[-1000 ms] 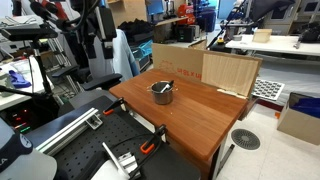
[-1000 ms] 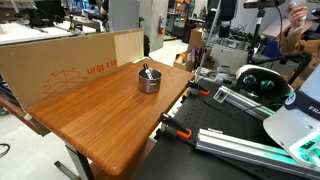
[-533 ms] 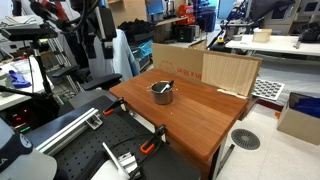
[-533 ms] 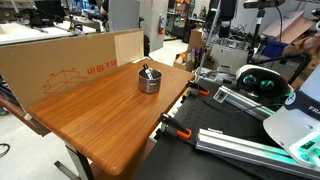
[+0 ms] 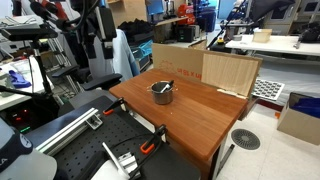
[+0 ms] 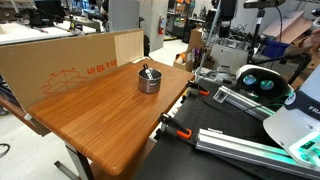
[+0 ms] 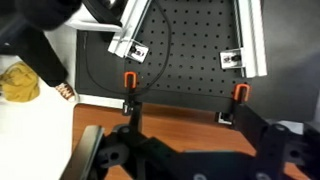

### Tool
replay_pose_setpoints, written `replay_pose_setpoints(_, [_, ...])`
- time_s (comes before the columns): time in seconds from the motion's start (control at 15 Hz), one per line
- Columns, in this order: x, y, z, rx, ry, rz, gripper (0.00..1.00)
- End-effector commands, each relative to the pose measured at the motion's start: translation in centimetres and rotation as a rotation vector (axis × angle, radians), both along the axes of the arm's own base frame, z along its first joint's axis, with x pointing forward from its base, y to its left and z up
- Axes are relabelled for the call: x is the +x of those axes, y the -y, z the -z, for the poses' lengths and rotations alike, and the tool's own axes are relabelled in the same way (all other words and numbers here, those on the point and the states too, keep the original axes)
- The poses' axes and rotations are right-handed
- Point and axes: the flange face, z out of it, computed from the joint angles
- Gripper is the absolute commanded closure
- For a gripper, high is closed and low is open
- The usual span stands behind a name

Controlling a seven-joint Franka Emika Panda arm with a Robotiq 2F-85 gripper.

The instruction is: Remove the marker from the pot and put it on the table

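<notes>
Marker (image 5: 167, 86) leans inside the pot (image 5: 161, 94), with its upper end poking over the rim; both exterior views show it so (image 6: 146, 71). The pot (image 6: 148, 82) stands upright on the tabletop (image 5: 205, 118), well apart from the pincer (image 7: 190, 162) and on the part of the top nearer the cardboard (image 6: 60, 62) than the clamped edge.

The pincer shows in the wrist view, as dark, blurred shapes along the lower edge. Its fingers are too unclear there to tell whether it is open or closed, and nothing can be made out between them. Right under it lies a strip of the tabletop (image 7: 180, 122), reddish-brown, ending at a straight edge. Just beyond the pincer, on that edge, sit two orange clamps (image 7: 130, 82), one to each side. Farther out from the pincer lies a black perforated board (image 7: 195, 55) carrying two aluminium rails (image 7: 249, 38), which run away from the pincer. A thin black cable (image 7: 168, 45) curves across the board between them. Off to one side of the pincer, past the board's rim, a yellowish crumpled thing (image 7: 18, 82) lies on a pale surface.
</notes>
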Motion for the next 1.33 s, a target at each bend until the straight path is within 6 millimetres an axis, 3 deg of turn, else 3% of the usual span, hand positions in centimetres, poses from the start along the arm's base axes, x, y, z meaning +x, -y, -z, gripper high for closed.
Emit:
replay_pose_setpoints(0.0, [0.0,0.0,0.0,0.0,-0.001,0.0,0.0])
replay_pose_setpoints(0.33, [0.1,0.0,-0.1,-0.002,0.01,0.014,0.0])
replay_pose_setpoints(0.53, [1.8,0.3,0.1,-0.006,0.11,0.073,0.0])
replay_pose_setpoints(0.8, [4.2,1.3,1.9,-0.004,0.176,0.167,0.0])
replay_pose_setpoints(1.27, [9.7,2.7,6.9,0.01,0.32,0.311,0.0])
